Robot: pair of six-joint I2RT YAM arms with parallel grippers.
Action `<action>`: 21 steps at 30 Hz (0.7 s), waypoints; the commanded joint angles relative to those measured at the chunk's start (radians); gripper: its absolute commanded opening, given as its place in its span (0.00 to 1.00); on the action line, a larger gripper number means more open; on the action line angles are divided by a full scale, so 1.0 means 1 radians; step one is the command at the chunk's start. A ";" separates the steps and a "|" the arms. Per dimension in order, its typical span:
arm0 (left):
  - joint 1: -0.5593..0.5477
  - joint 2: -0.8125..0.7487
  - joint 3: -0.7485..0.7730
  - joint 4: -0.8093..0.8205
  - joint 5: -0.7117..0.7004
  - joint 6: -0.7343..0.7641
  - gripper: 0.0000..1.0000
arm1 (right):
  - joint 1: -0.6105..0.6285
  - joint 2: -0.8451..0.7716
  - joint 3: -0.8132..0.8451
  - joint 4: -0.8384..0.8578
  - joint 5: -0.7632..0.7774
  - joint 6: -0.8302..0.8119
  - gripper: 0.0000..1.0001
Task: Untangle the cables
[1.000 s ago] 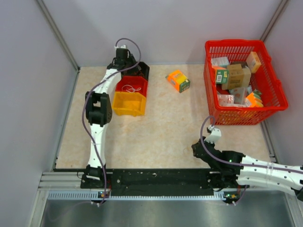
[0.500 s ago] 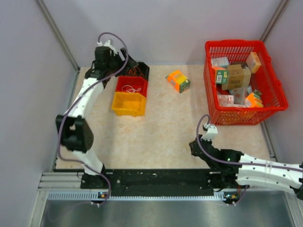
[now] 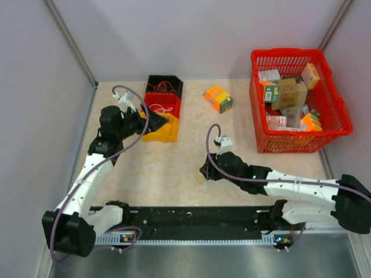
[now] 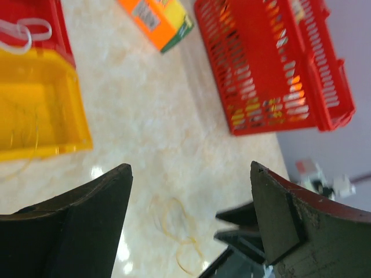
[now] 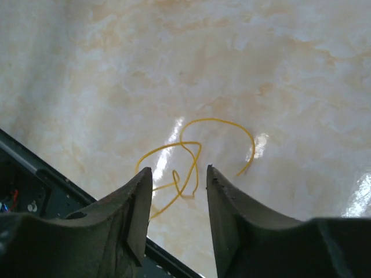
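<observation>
Cables (image 3: 164, 87) rest in the black bin (image 3: 174, 81) and red bin (image 3: 174, 102), one yellow cable (image 5: 194, 152) loose on the table (image 3: 179, 145) below the low-stretched right hand (image 5: 178, 169), narrowly parted and empty, while the bent left hand (image 4: 190, 167) gapes wide by the yellow bin (image 3: 168, 135).

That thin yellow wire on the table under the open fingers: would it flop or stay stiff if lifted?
Probably floppy: the yellow wire lies in loose, irregular loops on the table. Likely very light, being so thin. Its loops cross, so lifting with the right gripper may drag the whole tangle along.
</observation>
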 commanded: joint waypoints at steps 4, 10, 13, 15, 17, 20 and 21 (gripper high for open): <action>-0.084 -0.138 -0.117 -0.142 0.058 0.155 0.85 | -0.107 -0.068 -0.091 0.033 -0.233 -0.088 0.70; -0.421 -0.001 -0.106 -0.251 -0.250 0.240 0.81 | -0.105 -0.377 -0.079 -0.252 -0.074 -0.136 0.78; -0.541 0.104 -0.077 -0.303 -0.394 0.251 0.81 | -0.108 -0.546 -0.069 -0.368 0.053 -0.127 0.78; -0.624 0.179 -0.025 -0.382 -0.493 0.260 0.82 | -0.108 -0.638 -0.091 -0.408 0.116 -0.112 0.78; -0.699 0.253 0.036 -0.476 -0.612 0.251 0.85 | -0.108 -0.724 -0.123 -0.438 0.167 -0.087 0.78; -0.786 0.342 0.081 -0.581 -0.727 0.222 0.88 | -0.108 -0.830 -0.168 -0.472 0.207 -0.052 0.78; -0.799 0.362 0.076 -0.593 -0.726 0.213 0.88 | -0.107 -0.852 -0.178 -0.481 0.215 -0.044 0.78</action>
